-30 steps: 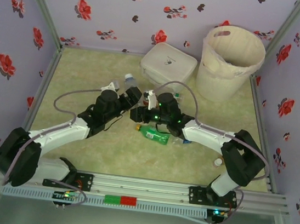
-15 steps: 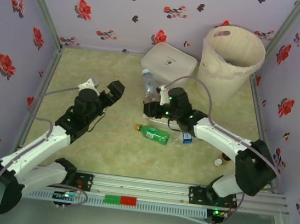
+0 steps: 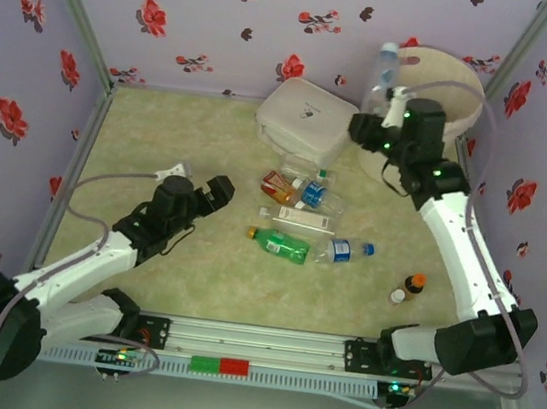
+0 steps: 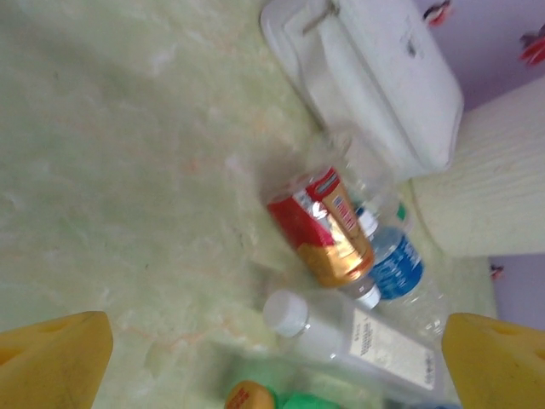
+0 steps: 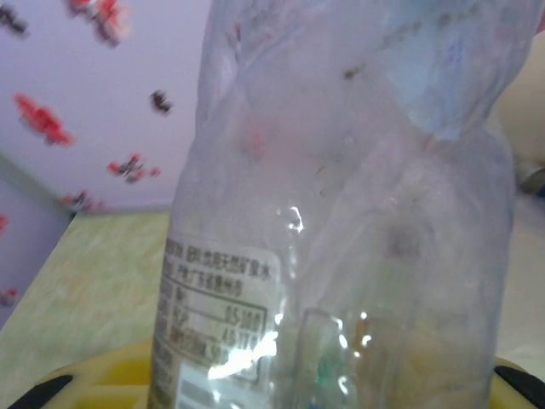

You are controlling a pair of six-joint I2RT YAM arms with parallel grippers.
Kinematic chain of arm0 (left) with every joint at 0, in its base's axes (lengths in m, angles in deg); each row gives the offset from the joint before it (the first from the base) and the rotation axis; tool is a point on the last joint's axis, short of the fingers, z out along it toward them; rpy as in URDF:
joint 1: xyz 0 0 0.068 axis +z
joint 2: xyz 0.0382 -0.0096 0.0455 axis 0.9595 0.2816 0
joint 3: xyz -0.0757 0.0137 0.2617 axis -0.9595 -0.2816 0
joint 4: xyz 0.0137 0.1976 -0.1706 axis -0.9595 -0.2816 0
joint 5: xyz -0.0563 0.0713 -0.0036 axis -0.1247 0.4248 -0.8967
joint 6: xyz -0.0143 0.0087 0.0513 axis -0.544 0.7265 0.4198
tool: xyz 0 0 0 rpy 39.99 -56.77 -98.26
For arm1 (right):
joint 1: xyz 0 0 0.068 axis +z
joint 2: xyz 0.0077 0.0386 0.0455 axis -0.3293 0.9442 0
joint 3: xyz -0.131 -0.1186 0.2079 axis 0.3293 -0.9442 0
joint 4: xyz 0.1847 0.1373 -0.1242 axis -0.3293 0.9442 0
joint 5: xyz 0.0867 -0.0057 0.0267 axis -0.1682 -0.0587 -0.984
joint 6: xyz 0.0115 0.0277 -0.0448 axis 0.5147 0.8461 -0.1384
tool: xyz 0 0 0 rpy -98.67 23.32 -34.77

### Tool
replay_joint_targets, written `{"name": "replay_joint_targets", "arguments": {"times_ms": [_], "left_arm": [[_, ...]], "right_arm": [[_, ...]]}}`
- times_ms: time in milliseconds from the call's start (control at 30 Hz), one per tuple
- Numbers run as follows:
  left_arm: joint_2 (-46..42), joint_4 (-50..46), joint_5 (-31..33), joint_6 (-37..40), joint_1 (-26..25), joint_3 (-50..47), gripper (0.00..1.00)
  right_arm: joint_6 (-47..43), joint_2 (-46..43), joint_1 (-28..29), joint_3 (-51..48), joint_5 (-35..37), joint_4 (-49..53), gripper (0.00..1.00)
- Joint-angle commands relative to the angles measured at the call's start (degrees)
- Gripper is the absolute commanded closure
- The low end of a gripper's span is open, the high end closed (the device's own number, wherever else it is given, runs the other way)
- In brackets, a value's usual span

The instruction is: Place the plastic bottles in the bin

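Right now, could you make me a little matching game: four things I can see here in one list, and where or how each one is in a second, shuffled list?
Things:
1. right hand
2. green bottle
3. white case
4. left hand

States:
A. open, holding nothing
B. at the back of the table, left of the bin
C. shut on a clear bottle, up beside the bin
D. lying on its side in the middle of the table

Pairs: 1-C, 2-D, 3-B, 4-A
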Motion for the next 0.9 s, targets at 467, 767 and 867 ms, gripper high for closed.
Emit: {"name": "replay_joint_targets", "arguments": {"times_ms": [467, 767, 867], "left_arm": [[8.0, 2.5, -4.3, 5.1, -4.9, 4.5, 0.0], [8.9, 3.6, -4.4, 4.6, -4.9, 5.2, 0.0], [9.3, 3.7, -4.3, 4.2, -4.8, 5.5, 0.0]], "right_arm": [[18.4, 21.3, -13.9, 14.8, -13.3, -6.4, 0.37], [17.2, 16.9, -14.0, 13.1, -13.3, -7.0, 0.0], [15.7, 13.1, -14.0, 10.9, -12.1, -7.0, 0.0]]}}
